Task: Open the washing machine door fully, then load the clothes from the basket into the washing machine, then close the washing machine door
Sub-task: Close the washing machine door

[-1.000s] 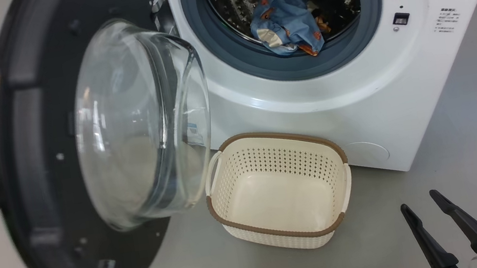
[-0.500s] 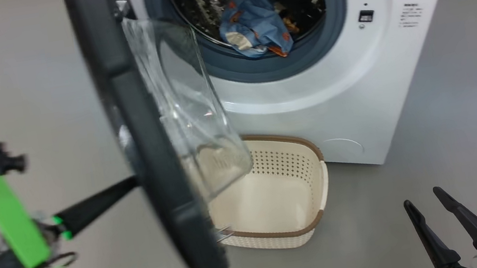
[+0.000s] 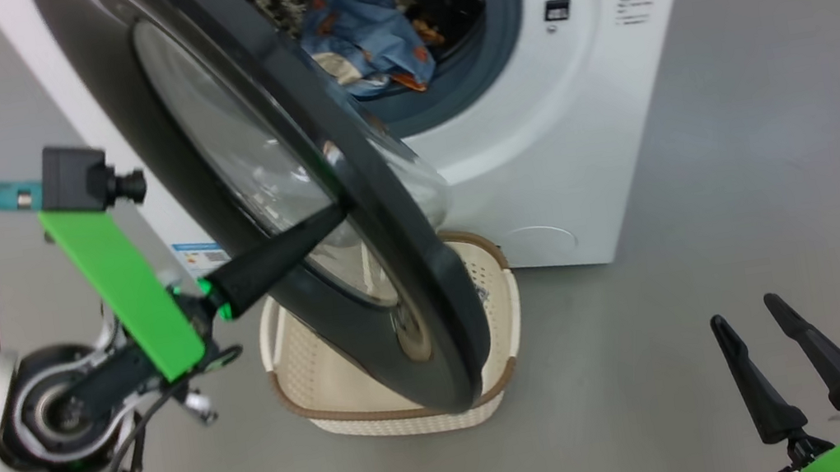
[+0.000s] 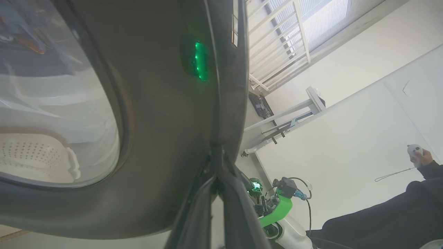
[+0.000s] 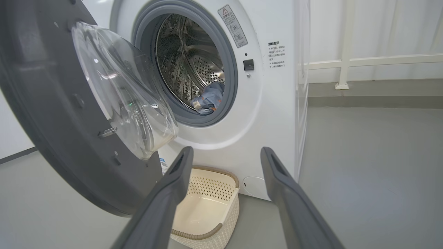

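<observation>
Your left end effector (image 3: 320, 223), fingers pinched shut and holding nothing, rests against the outer face of the door (image 3: 427, 285), which stands half across the washing machine (image 3: 543, 167), above the basket (image 3: 381, 418). The clothes (image 3: 357, 37) lie in the drum, so I'd push along the fingers. Your right end effector (image 3: 746, 310) hangs wide, well apart

We see the washing machine door (image 3: 409, 271) angled across the drum opening (image 3: 444, 7), hanging over the basket (image 3: 500, 315) and barring it from above. Right of its edge, a gap toward the clothes (image 3: 355, 21) seems passable, with bare floor (image 3: 747, 137) beyond.
</observation>
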Motion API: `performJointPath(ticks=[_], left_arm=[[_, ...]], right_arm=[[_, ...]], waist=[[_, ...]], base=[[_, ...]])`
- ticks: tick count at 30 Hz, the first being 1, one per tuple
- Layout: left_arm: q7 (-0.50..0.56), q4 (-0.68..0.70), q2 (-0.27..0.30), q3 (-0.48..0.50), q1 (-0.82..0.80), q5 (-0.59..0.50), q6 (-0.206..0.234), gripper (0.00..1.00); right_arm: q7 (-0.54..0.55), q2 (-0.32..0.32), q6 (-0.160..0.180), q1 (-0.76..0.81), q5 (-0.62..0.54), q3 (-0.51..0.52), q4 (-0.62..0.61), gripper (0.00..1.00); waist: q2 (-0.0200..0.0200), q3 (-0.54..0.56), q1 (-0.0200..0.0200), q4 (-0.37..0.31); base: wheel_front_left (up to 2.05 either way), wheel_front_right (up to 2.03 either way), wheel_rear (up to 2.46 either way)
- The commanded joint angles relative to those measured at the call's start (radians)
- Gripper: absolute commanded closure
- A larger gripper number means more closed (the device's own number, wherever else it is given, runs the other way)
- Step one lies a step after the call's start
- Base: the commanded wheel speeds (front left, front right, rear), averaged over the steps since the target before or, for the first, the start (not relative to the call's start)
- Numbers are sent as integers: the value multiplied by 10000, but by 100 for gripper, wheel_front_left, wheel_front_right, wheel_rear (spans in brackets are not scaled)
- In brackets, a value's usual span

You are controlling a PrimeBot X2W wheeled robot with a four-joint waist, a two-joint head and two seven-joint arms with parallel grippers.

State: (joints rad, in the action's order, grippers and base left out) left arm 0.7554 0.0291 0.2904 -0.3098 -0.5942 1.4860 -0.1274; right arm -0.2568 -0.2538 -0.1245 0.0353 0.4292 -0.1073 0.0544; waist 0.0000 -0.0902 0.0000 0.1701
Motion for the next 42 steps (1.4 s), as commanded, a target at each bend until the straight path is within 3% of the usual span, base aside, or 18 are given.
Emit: performJointPath(ticks=[1,15,28,29,32,36,38,42], left_arm=[[-158,124,216,352,-628,-158,-33,100],[-2136,-1233,-24,-147,-1802,-240,-33,100],[-2833,-1151,870,-909,-1166,-254,-33,100],[-2961,-1112,951,-932,-1014,-229,-33,98],[-3381,-1020,1195,-1030,-511,-218,-33,75],[-4079,-971,1552,-1066,306,-221,-33,56],[-4529,-982,1809,-1202,672,-534,-33,51],[-5584,-1068,2038,-1366,1464,-710,-33,19]], right_arm=[[-49,-127,-62,-299,-95,-137,-267,0],[-49,65,-62,-355,-80,-17,-177,0],[-49,42,-62,-98,-92,81,-153,0],[-49,36,-62,-68,-92,67,-145,0],[-49,24,-62,55,-94,71,-128,0],[-49,-5,-62,209,-105,43,-121,0],[-49,-40,-62,271,-99,67,-117,0],[-49,-107,-62,363,-81,115,-117,0]], waist=[[0,-246,0,-357],[0,-284,0,-1146],[0,2,0,-826],[0,30,0,-778],[0,151,0,-612],[0,317,0,-473],[0,381,0,-395],[0,454,0,-292]], base=[[0,0,0],[0,0,0],[0,0,0],[0,0,0],[0,0,0],[0,0,0],[0,0,0],[0,0,0]])
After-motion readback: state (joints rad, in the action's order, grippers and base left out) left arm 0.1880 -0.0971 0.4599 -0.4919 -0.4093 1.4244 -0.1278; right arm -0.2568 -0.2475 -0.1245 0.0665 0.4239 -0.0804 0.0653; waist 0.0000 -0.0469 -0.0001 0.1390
